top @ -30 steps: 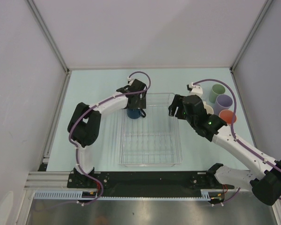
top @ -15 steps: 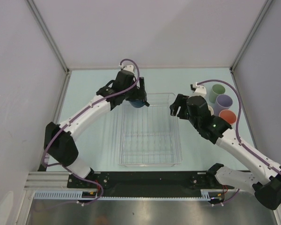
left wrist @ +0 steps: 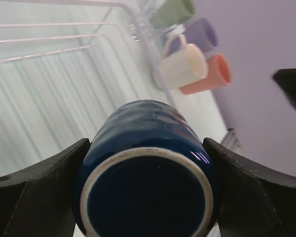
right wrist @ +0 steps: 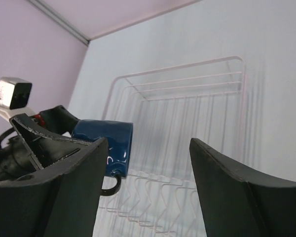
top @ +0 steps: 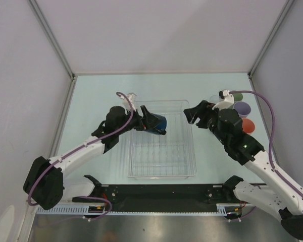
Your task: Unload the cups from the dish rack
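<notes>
My left gripper [top: 150,122] is shut on the dark blue handled mug [top: 157,124], which lies tipped on its side in the air over the back of the dish rack [top: 163,175]. In the left wrist view the mug's base [left wrist: 147,197] faces the camera between both fingers. The rack shows only its wire grid [right wrist: 187,98]. My right gripper [top: 193,113] hangs open and empty by the rack's back right corner, facing the mug [right wrist: 103,140]. To the right of the rack stand the sage green [top: 236,97], lavender [top: 241,108] and salmon-orange [top: 248,125] tumblers, and the cream-white mug [left wrist: 185,66].
The enclosure's grey walls and metal posts [top: 262,53] close in the table at the left, back and right. The black mounting rail [top: 156,194] runs along the near edge. The four cups sit close to the right wall.
My left arm lifted the blue mug out of the rack's back left corner, swung higher and rightward, and tipped it sideways. My right arm drew back slightly toward the cups.
</notes>
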Robot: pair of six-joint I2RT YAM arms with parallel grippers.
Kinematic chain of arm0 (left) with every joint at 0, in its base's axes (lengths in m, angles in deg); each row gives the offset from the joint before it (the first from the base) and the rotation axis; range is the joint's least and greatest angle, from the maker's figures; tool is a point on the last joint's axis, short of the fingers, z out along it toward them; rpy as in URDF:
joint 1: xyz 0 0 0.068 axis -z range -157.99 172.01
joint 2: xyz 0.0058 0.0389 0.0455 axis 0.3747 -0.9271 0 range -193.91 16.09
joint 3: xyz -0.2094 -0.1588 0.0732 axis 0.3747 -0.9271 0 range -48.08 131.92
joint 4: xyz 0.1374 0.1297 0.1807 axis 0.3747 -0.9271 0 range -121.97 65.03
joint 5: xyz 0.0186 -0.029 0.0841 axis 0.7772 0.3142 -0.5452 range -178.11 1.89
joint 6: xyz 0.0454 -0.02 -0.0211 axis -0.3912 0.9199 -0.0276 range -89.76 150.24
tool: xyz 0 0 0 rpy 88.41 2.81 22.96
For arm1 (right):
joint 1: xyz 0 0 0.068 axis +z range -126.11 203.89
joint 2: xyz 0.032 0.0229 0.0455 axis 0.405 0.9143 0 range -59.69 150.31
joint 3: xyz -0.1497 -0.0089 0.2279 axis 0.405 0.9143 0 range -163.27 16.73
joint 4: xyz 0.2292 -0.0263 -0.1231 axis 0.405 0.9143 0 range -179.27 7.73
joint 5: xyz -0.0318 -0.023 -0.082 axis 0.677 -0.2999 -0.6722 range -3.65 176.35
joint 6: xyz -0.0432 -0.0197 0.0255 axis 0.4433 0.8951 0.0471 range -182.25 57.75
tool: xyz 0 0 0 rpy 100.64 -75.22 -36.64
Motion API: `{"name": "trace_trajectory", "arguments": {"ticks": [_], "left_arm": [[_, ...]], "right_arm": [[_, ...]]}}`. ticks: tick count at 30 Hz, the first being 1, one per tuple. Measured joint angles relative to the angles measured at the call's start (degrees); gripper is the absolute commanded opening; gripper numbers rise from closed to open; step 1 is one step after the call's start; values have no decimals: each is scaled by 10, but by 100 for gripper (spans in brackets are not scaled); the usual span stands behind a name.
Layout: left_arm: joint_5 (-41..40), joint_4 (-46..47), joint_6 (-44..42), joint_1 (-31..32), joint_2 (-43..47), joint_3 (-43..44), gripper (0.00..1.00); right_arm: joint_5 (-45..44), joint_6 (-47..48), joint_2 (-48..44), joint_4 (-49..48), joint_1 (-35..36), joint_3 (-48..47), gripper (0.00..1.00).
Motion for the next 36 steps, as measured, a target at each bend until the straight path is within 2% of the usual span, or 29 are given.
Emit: {"name": "trace_trajectory", "arguments": {"ticks": [7, 12, 14, 16, 24, 36], "left_arm": [[66, 270, 120, -24, 20, -101, 0], [112, 475, 215, -31, -40, -114, 0], [134, 529, 248, -31, -66, -118, 0], [150, 555, 269, -30, -79, -127, 0], [199, 596, 305, -29, -84, -133, 0], [222, 609, 333, -28, -99, -133, 0]], "right_arm": [[74, -45, -44, -79, -5, 60, 69], [139, -91, -50, -159, -5, 113, 64], [164, -109, -49, -190, -5, 129, 61], [185, -122, -45, -223, -5, 138, 58], [246, -153, -19, -343, 0, 142, 56], [266, -169, 32, -396, 8, 142, 56]]}}
